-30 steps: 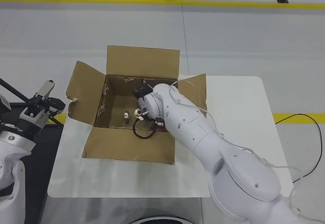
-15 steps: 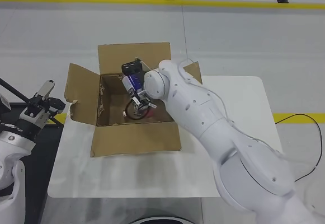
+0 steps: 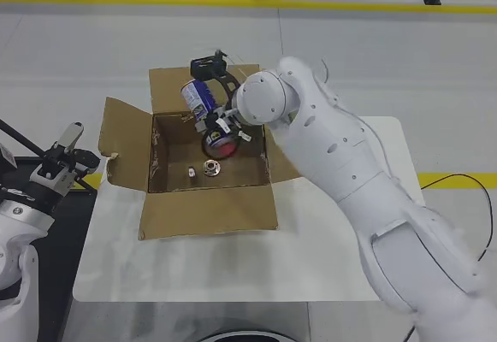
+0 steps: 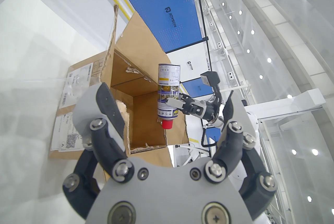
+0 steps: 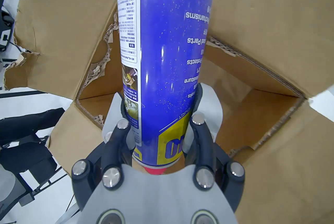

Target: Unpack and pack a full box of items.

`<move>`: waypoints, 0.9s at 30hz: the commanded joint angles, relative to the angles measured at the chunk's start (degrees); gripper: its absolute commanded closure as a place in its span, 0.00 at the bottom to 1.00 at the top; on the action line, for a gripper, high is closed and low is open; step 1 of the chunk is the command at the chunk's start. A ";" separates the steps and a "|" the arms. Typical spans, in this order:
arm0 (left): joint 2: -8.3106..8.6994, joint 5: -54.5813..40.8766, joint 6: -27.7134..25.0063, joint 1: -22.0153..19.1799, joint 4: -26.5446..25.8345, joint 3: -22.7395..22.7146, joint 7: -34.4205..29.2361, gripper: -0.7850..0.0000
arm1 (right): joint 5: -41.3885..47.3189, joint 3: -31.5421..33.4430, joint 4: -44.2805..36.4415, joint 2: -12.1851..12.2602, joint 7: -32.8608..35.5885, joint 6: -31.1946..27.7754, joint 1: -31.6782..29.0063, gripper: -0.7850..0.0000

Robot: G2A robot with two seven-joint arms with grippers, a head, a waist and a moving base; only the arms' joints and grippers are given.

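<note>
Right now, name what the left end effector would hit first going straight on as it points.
Most likely the near side of the cardboard box, which the left end effector faces. The spray can hangs farther back; depth is unclear.

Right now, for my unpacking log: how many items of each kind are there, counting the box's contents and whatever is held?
Blue spray can with a red cap, held in the right arm's fingers over the brown cardboard box: 1
Small loose parts on the box floor, a pale part and a round part: 2
Total: 3
</note>
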 commanded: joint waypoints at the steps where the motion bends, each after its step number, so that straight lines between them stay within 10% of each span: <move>1: 0.00 0.00 0.00 0.00 0.00 0.00 0.00 0.00 | -3.26 3.34 -7.21 2.42 2.58 2.82 -2.37 1.00; 8: 0.29 -3.81 -3.55 0.89 0.44 -1.45 -4.21 0.00 | -17.95 21.18 -43.52 11.27 17.44 6.90 -20.30 1.00; 14: 1.13 -6.66 -3.49 0.94 0.93 -6.03 -11.41 0.00 | -22.58 30.15 -60.73 13.99 22.64 6.09 -30.72 1.00; 27: 1.61 -8.19 -1.96 1.95 -0.13 -9.46 -15.85 0.00 | -23.49 31.14 -64.36 14.41 23.49 6.56 -32.96 1.00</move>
